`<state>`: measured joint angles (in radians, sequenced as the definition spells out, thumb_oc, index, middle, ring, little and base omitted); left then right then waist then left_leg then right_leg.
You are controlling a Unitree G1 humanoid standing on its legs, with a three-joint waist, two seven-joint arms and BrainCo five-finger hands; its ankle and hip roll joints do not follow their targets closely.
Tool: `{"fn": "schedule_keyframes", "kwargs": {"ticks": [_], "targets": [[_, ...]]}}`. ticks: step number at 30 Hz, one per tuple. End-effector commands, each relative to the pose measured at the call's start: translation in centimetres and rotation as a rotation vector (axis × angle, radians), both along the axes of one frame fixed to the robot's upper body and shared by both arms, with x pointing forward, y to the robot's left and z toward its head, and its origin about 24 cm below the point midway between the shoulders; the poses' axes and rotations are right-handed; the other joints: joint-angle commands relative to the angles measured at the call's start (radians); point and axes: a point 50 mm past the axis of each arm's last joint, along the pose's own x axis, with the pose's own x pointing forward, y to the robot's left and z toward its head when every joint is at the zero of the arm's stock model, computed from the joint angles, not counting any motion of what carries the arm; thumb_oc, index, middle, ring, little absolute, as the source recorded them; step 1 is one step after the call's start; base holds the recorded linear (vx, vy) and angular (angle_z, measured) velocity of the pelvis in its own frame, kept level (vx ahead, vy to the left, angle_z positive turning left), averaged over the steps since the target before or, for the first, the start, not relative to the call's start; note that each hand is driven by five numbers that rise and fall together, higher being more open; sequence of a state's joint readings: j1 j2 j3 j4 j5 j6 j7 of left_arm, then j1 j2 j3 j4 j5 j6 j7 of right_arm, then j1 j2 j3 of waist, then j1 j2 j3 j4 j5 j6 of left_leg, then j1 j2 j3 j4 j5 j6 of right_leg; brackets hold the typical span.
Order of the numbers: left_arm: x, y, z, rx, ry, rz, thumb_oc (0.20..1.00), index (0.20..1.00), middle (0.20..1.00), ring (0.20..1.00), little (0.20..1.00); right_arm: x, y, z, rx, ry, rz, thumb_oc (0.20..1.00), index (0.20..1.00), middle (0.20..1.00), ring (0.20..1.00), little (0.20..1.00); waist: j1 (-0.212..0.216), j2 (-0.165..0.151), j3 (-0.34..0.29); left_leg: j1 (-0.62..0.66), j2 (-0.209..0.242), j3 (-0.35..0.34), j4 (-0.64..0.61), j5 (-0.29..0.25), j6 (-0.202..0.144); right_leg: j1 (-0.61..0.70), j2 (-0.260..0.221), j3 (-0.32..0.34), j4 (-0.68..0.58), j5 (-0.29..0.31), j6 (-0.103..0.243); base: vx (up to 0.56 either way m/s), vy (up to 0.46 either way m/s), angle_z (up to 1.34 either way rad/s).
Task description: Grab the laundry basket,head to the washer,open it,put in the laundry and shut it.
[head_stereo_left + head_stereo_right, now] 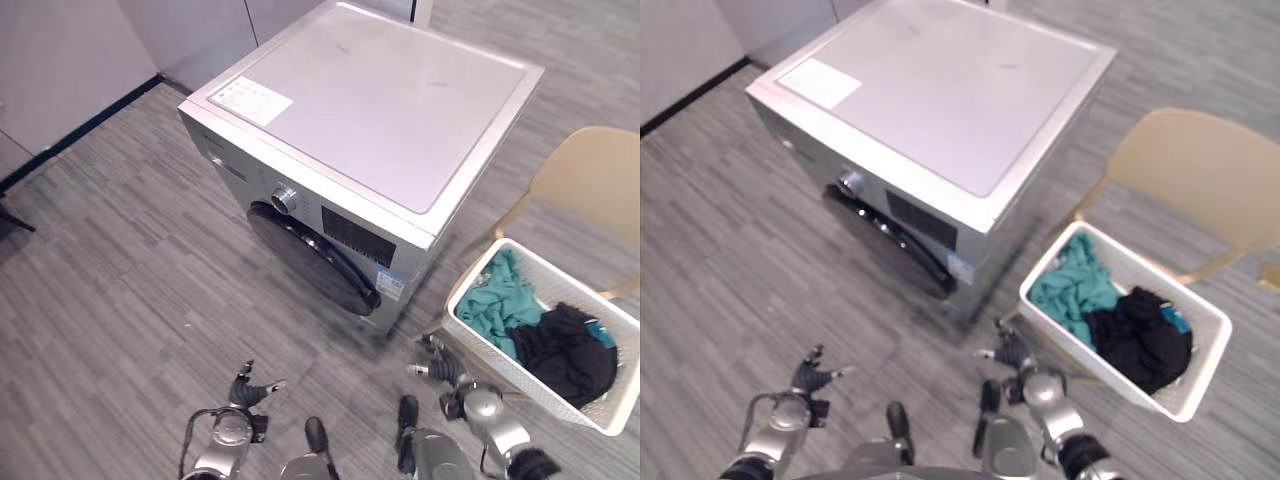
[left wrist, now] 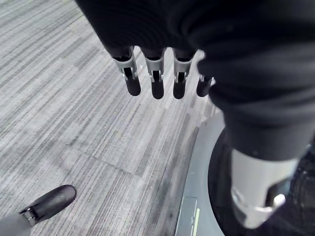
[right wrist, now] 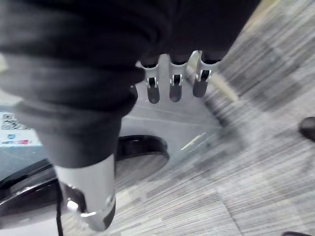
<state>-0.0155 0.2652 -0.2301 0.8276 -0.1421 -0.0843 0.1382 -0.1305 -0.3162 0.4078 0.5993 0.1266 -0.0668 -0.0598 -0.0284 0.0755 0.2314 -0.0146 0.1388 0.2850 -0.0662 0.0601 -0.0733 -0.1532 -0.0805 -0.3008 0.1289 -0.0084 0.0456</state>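
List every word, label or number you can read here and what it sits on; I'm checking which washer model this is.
None can be read.
White rectangular label on the silver front-loading washer's flat top: print too small.
Black control panel on its front, beside the silver round dial: blurred.
Small white and blue sticker below that panel: blurred.
White plastic laundry basket: no print visible.

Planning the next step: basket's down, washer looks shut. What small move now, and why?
Probably reach the left hand toward the washer door to open it. The door looks closed, the basket of laundry sits beside the washer, and both hands, right hand too, hang open and empty well above the floor.
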Motion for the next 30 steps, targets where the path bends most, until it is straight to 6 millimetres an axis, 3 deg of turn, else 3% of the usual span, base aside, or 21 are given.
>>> {"fn": "schedule_keyframes", "kwargs": {"ticks": [1, 6, 11, 12, 13, 17, 20, 25, 30], "targets": [[0.4, 2.1, 1.0, 0.060, -0.052, 0.031, 1.000, 1.000, 1.000, 1.000, 1.000, 1.6, 2.8, 2.6, 0.126, -0.143, 0.027, 1.000, 1.000, 1.000, 1.000, 1.000, 0.025, -0.053, 0.022, -0.061, -0.128, -0.062, 0.033, -0.055, 0.038, 0.002, -0.006, 0.118, -0.029, -0.067, 0.047, -0.01, 0.015, 1.03], [-1.8, 2.3, -0.2, 0.057, 0.026, 0.050, 1.000, 1.000, 1.000, 1.000, 1.000, 3.9, 4.4, 5.5, 0.165, -0.259, 0.053, 1.000, 1.000, 1.000, 1.000, 1.000, 0.064, -0.019, -0.005, -0.067, -0.131, -0.086, -0.012, -0.022, 0.036, 0.023, -0.008, 0.076, -0.103, -0.053, 0.053, 0.04, -0.015, 0.87], [-1.5, 2.5, 0.0, 0.060, 0.005, 0.067, 1.000, 1.000, 1.000, 1.000, 1.000, 6.1, 4.4, 7.6, 0.186, -0.335, 0.012, 1.000, 1.000, 1.000, 1.000, 1.000, 0.083, -0.009, 0.015, -0.090, -0.128, -0.101, -0.021, -0.004, 0.032, 0.011, -0.010, 0.060, -0.115, -0.045, 0.052, -0.03, -0.004, -0.02], [-1.1, 2.4, 0.3, 0.056, -0.013, 0.070, 1.000, 1.000, 1.000, 1.000, 1.000, 7.1, 3.7, 8.9, 0.174, -0.387, -0.030, 1.000, 1.000, 1.000, 1.000, 1.000, 0.091, -0.003, 0.022, -0.106, -0.126, -0.105, -0.021, 0.003, 0.030, 0.001, -0.014, 0.053, -0.120, -0.040, 0.053, -0.01, 0.009, 0.05], [-1.1, 2.4, 0.3, 0.056, -0.013, 0.070, 1.000, 1.000, 1.000, 1.000, 1.000, 7.1, 3.7, 8.9, 0.174, -0.387, -0.031, 1.000, 1.000, 1.000, 1.000, 1.000, 0.092, -0.003, 0.022, -0.106, -0.126, -0.105, -0.021, 0.003, 0.030, 0.001, -0.014, 0.053, -0.120, -0.040, 0.053, -0.03, 0.014, 0.09], [-0.3, 2.4, 0.8, 0.061, -0.049, 0.064, 1.000, 1.000, 1.000, 1.000, 1.000, 8.9, 2.2, 11.9, 0.136, -0.520, -0.115, 1.000, 1.000, 1.000, 1.000, 1.000, 0.101, 0.005, 0.042, -0.141, -0.124, -0.113, -0.021, 0.014, 0.023, -0.029, -0.019, 0.049, -0.119, -0.032, 0.055, -0.04, 0.019, 0.05], [0.1, 2.4, 1.0, 0.080, -0.060, 0.059, 1.000, 1.000, 1.000, 1.000, 1.000, 8.7, 0.4, 14.3, 0.067, -0.655, -0.166, 1.000, 1.000, 1.000, 1.000, 1.000, 0.091, -0.003, 0.047, -0.153, -0.122, -0.116, -0.021, 0.013, 0.022, -0.038, -0.024, 0.046, -0.111, -0.033, 0.055, 0.01, 0.026, 0.10], [0.1, 2.3, 1.0, 0.094, -0.052, 0.041, 1.000, 1.000, 1.000, 1.000, 1.000, 7.5, -0.5, 13.8, 0.033, -0.665, -0.174, 1.000, 1.000, 1.000, 1.000, 1.000, 0.073, -0.020, 0.044, -0.143, -0.123, -0.108, -0.021, 0.002, 0.027, -0.033, -0.028, 0.052, -0.105, -0.033, 0.059, 0.03, 0.007, 0.03], [0.6, 1.7, 1.2, 0.096, -0.071, 0.004, 1.000, 1.000, 1.000, 1.000, 1.000, 6.8, 0.7, 12.6, 0.018, -0.626, -0.112, 1.000, 1.000, 1.000, 1.000, 1.000, 0.061, -0.030, 0.046, -0.122, -0.131, -0.093, -0.021, -0.014, 0.039, -0.029, -0.032, 0.075, -0.097, -0.029, 0.065, 0.03, 0.028, -0.05]]}}
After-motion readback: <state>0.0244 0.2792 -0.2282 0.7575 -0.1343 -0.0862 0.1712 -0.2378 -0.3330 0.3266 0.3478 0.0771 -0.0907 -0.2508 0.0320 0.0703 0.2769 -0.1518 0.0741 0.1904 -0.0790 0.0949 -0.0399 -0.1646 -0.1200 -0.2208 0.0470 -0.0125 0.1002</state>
